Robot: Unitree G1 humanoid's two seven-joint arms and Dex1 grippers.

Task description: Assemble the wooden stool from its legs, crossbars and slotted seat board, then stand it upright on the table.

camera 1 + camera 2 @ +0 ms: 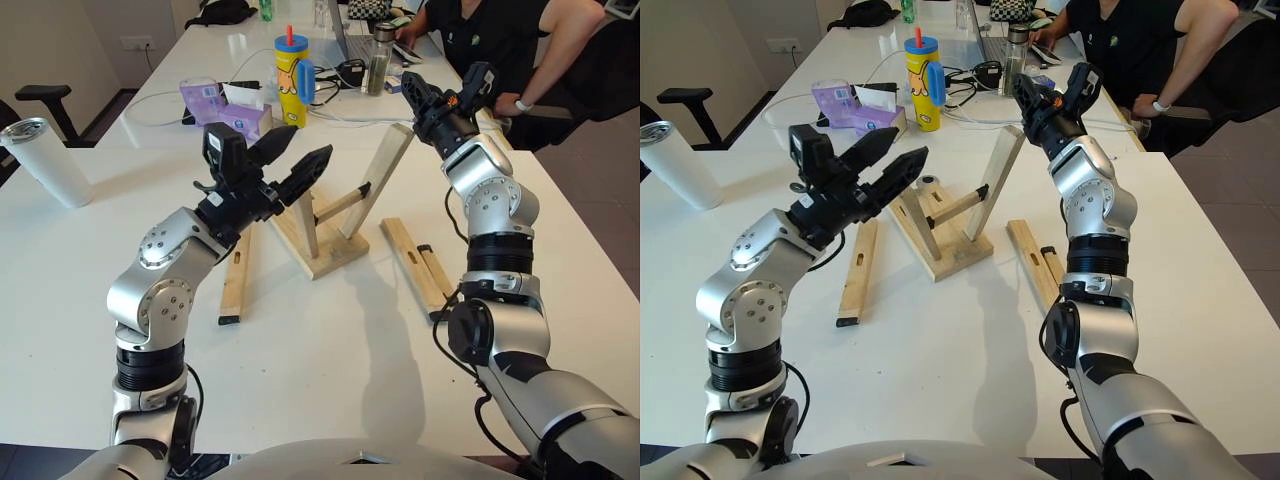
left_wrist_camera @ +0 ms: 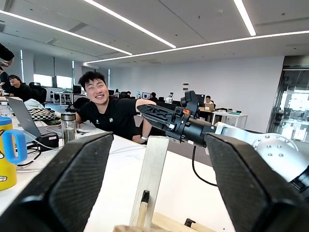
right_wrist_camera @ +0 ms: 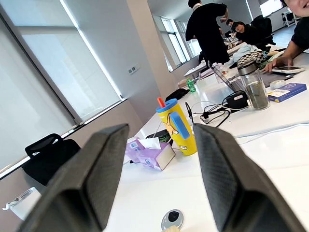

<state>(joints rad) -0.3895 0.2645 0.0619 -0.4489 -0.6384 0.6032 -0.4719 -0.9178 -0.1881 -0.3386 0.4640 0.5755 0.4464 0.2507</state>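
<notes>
**Stool** [image 1: 330, 225]: part-built, pale bare wood with square-cut edges. We place it mid-table, between the two arms.
- A flat board [image 1: 335, 258] lies on the smooth white table [image 1: 330, 390].
- A short leg [image 1: 306, 228] rises from the board.
- A longer, flatter leg [image 1: 383, 170] leans away to the right.
- A thin crossbar [image 1: 340, 206] with dark ends joins the two legs.

**Loose parts**, all flat on the table:
- The left slat [image 1: 235, 285] lies just left of the board and has a dark near end.
- The right slats [image 1: 412, 262] lie side by side on the other side. One has a small dark slot.

**Left gripper** [image 1: 308, 147]: black and held above the table, just left of the stool. We note two tapered fingers with finely grained pads [image 2: 72, 188]. They are spread apart with nothing between them, and the tips point towards the legs.

**Right gripper** [image 1: 1023, 92]: black and held high, near the top end of the leaning leg. We cannot tell whether it touches the leg. Its broad grained pads [image 3: 91, 183] stand apart and are empty.

**Far side of the table:**
- a yellow cylindrical cup [image 1: 292, 75] with a blue handle and a red straw
- a purple tissue pack [image 1: 215, 100]
- a glass bottle [image 1: 378, 60]
- a white tumbler [image 1: 45, 160], at the left edge
</notes>
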